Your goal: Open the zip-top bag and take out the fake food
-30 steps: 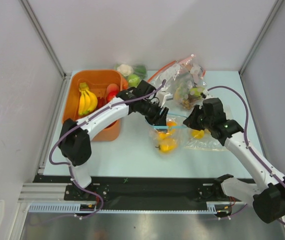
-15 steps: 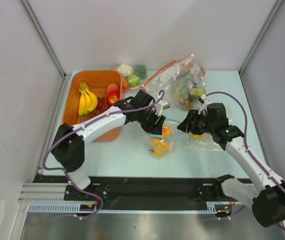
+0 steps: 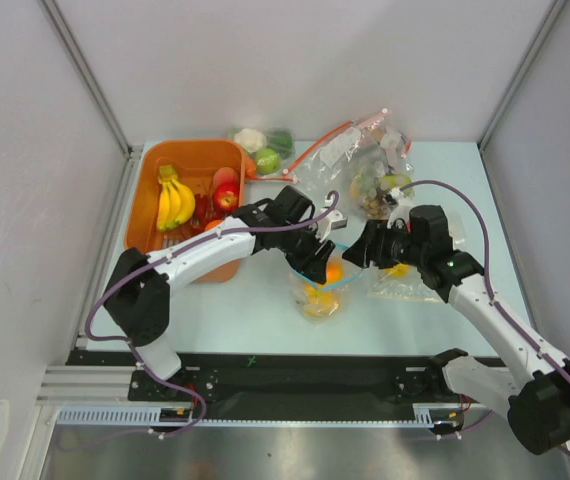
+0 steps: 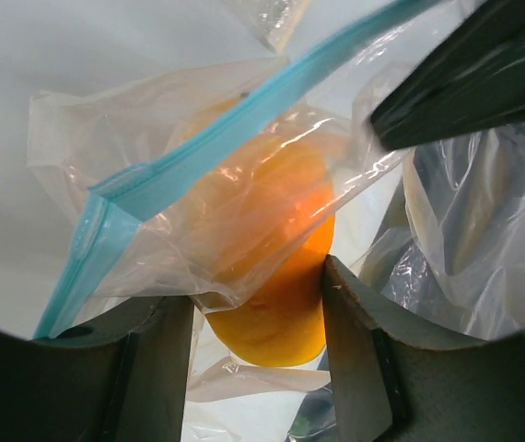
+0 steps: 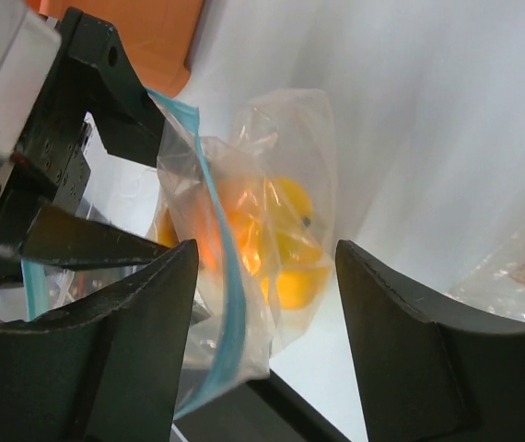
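Table [image 3: 255,312]: pale, walled on three sides. Orange bin [image 3: 193,148] at the back left holds a banana bunch [image 3: 174,200] and a red apple [image 3: 227,197]. A heap of other clear bags [image 3: 365,170] lies at the back centre.

The zip-top bag [image 3: 317,292] sits mid-table between the two arms. Its lower end is at or near the surface and its mouth is raised toward the left gripper [image 3: 315,260].

Left wrist view: the left fingers [image 4: 157,368] stand either side of the bag's upper part. Film and an orange fruit piece [image 4: 281,304] are wedged between them, which reads as a clamp on the bag.

Right gripper [image 5: 267,267]: jaws spread wide, nothing in them, aimed at the bag from just beside it. Yellow pieces [image 5: 297,276] sit low in the bag.

The teal zip strip [image 4: 207,147] runs slantwise across the mouth. Cannot tell whether it is sealed along its whole length.

Step in hand, as I judge it: the right gripper takes the free lip.
- Bite just under the strip, on one layer only, clear of the fruit bulge.
- Pull across the strip, away from the left hold, not along it.
- Move slowly, since crinkly film slips and a hard tug could drag the bag out of the left grip.
- Keep the bag low so loosened pieces drop short rather than roll.
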